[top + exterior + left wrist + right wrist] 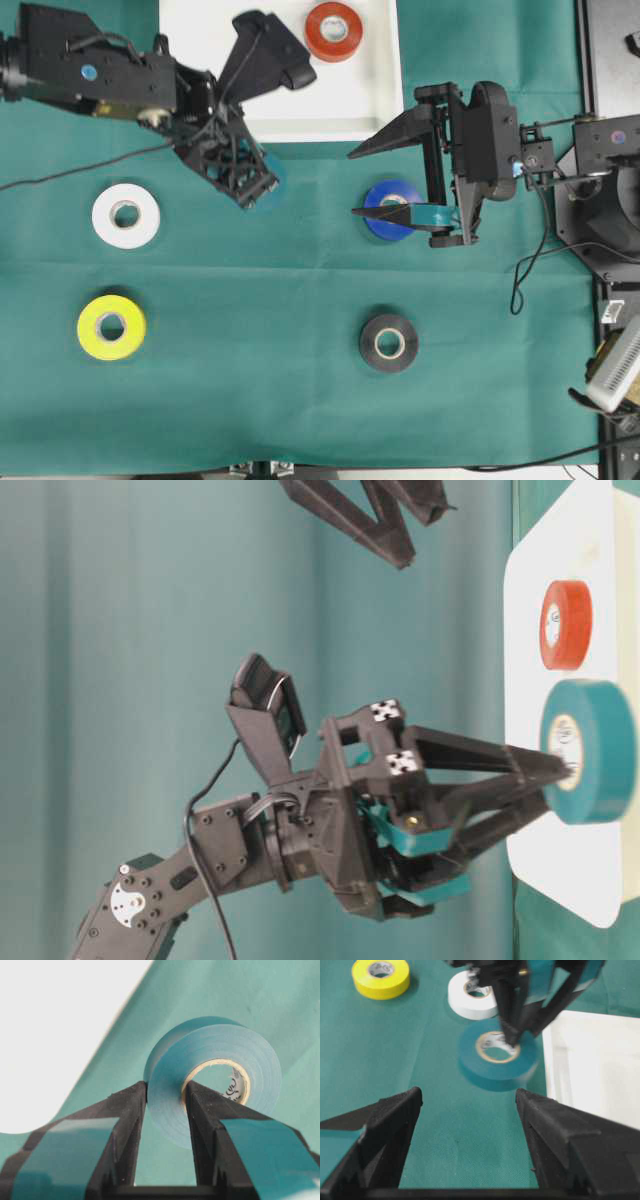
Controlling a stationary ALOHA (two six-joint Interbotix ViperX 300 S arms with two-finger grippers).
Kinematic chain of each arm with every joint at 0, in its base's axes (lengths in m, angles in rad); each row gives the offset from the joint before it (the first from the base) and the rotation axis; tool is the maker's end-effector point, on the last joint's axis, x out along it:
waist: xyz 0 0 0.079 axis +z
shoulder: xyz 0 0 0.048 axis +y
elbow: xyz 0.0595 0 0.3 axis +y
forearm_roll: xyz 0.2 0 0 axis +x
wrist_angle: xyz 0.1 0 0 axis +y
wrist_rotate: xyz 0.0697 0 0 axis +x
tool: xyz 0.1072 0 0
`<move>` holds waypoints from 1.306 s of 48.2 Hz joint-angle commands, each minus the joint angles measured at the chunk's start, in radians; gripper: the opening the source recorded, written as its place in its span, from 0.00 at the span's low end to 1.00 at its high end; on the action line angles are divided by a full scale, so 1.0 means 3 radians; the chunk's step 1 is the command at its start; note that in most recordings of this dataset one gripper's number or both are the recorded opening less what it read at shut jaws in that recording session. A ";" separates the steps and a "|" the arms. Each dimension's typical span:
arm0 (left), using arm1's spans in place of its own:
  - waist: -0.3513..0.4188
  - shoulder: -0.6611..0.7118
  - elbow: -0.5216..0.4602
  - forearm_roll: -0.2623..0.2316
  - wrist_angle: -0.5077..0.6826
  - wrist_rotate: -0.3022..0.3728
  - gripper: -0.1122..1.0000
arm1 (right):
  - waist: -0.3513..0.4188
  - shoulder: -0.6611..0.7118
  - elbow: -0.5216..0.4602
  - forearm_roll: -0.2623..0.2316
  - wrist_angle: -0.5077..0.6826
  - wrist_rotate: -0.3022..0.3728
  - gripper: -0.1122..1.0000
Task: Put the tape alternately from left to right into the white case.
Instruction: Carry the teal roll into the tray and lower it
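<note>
My left gripper [165, 1095] is shut on the wall of the teal tape roll [215, 1060], one finger inside the core and one outside. This roll [270, 180] hangs just off the near edge of the white case [300, 95], over the green cloth. A red roll [333, 30] lies in the case. My right gripper [358, 183] stands open with nothing between its fingers, above the blue roll [392, 210]. The right wrist view shows the teal roll [497, 1057] beside the case [600, 1070].
A white roll [125, 215] and a yellow roll [111, 327] lie on the left of the green cloth. A black roll [388, 342] lies front right. Cables and equipment stand along the right edge [610, 300].
</note>
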 commanded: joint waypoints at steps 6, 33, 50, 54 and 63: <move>0.0317 -0.0189 -0.0036 0.0015 0.0046 0.0123 0.07 | 0.0000 -0.0072 -0.0046 -0.0005 -0.0036 0.0005 0.83; 0.0854 -0.0164 0.0189 -0.0005 0.0102 0.0644 0.07 | 0.0005 -0.0066 -0.0061 0.0010 -0.0036 0.0010 0.83; 0.0885 -0.0159 0.0327 -0.0020 -0.0271 0.0854 0.07 | 0.0000 -0.0066 -0.0061 0.0010 -0.0036 0.0010 0.83; 0.0890 -0.0148 0.0358 -0.0020 -0.0337 0.0905 0.07 | 0.0000 -0.0066 -0.0056 0.0015 -0.0036 0.0015 0.83; 0.0890 -0.0107 0.0399 -0.0026 -0.0383 0.0931 0.07 | 0.0000 -0.0066 -0.0056 0.0015 -0.0036 0.0015 0.83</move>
